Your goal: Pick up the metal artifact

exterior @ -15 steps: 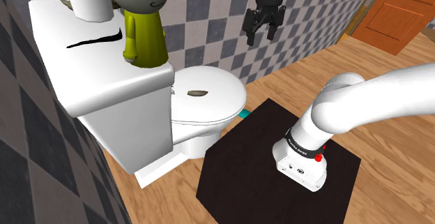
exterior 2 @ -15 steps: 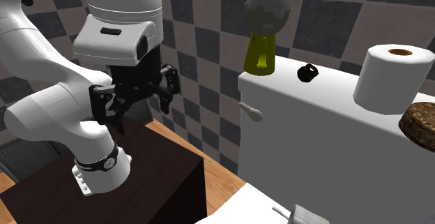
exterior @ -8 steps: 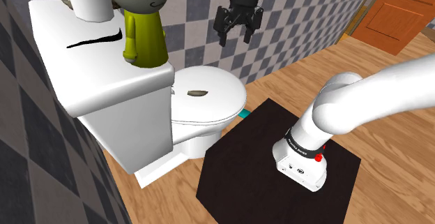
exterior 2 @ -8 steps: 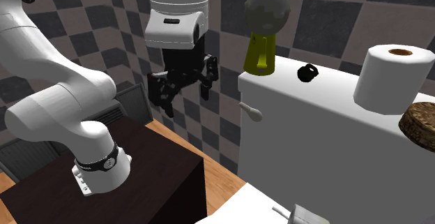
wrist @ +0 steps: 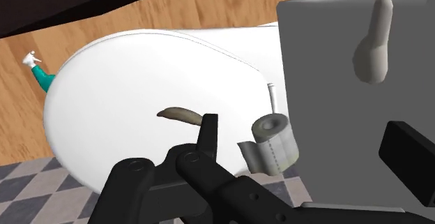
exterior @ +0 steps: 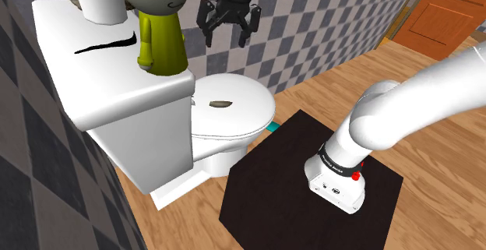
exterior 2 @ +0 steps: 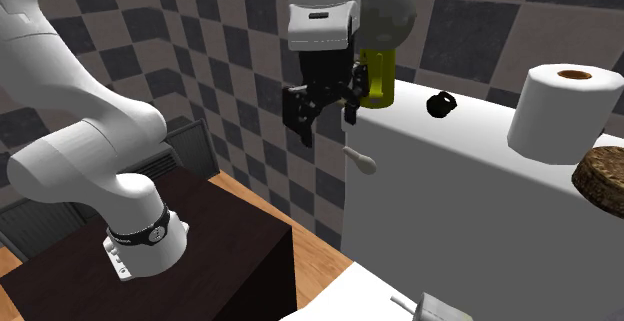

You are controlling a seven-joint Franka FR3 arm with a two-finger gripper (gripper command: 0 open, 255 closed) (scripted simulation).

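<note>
The job is only just starting, and nothing is being held yet. The black gripper (exterior: 227, 36) is hanging high near the top middle of the shoulder view, in front of the checked wall. Its two fingers are spread wide apart with nothing between them. The thing to pick up is, I think, the yellow-green figure on the white tank. A small brownish curved piece (exterior: 220, 102) is lying flat on the shut white toilet lid (exterior: 241, 120), near the middle of that view and well below the gripper. What is left is reaching the figure, closing on it and lifting it. The toilet is the one big holder here, and its lid is covering it, so I cannot tell what is inside. On the white tank (exterior: 93, 85) at the left, the yellow-green figure (exterior: 160, 38) with a grey round head is standing upright, and a thin black squiggle (exterior: 105, 44) is lying beside it. At the right of the second exterior view a white paper roll (exterior 2: 560, 109) is sitting on the tank, with nothing in its middle hole.
</note>
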